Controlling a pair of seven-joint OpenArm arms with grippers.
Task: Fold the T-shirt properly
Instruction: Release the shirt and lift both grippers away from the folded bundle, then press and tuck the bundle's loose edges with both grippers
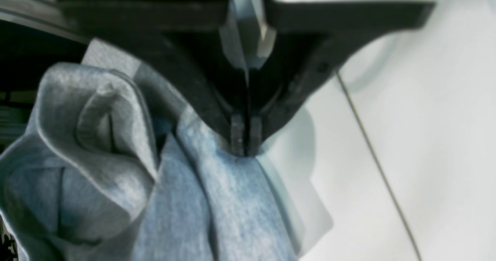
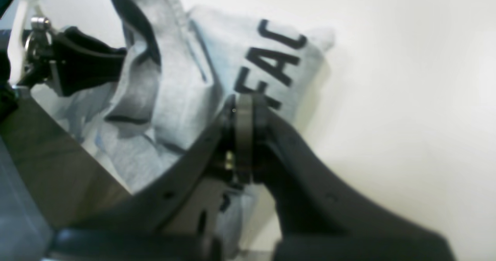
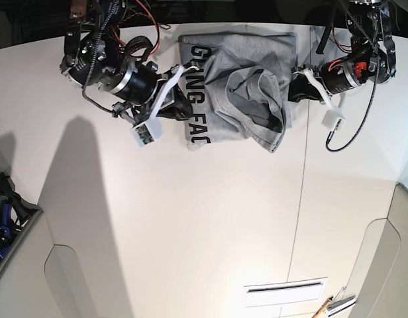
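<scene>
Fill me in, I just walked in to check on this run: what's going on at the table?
A two-armed robot is folding a grey T-shirt on a white table. The left gripper is shut on a bunched edge of the shirt, and the right gripper is shut and empty above the cloth beside the black lettering. The shirt lies crumpled and partly doubled over at the table's far edge, lettering showing on one side, so the fold is not finished.

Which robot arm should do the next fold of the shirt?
Probably the right hand: it is empty, above the T-shirt at the lettered edge, which still lies flat. The left hand grips the side already bunched over.
</scene>
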